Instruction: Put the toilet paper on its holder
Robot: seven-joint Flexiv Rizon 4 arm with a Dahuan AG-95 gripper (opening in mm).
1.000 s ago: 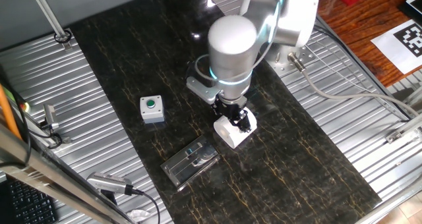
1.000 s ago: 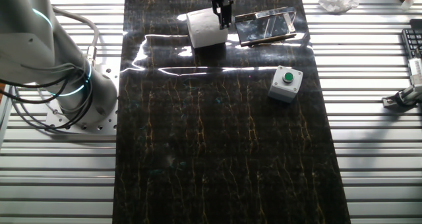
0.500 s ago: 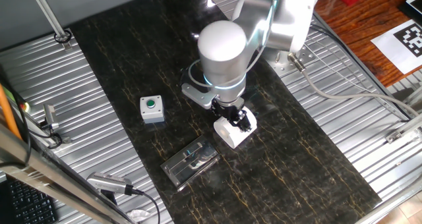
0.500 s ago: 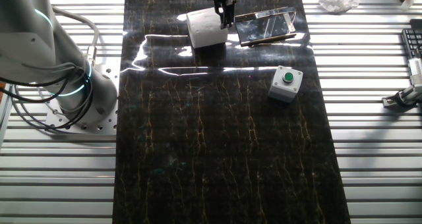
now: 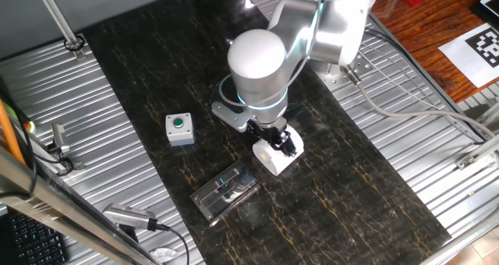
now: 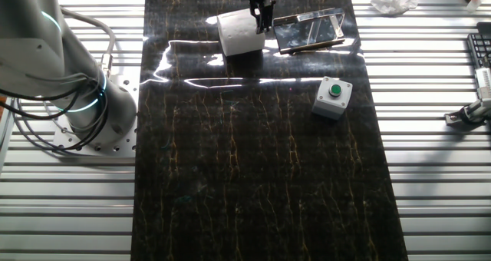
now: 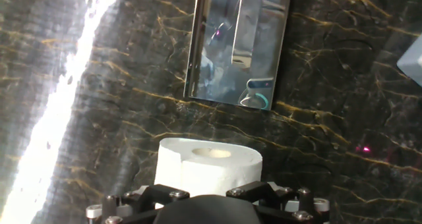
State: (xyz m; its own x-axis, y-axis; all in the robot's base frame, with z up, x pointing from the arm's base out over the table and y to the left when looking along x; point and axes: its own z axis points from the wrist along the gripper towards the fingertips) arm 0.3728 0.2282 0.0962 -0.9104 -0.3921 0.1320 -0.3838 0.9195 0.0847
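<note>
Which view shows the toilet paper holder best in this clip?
The hand view: the holder fills the upper frame unobstructed, its mirror surface and edges clear, lying beyond the toilet paper. One fixed view shows it small and dim; the other fixed view shows it small at the table's far end.
</note>
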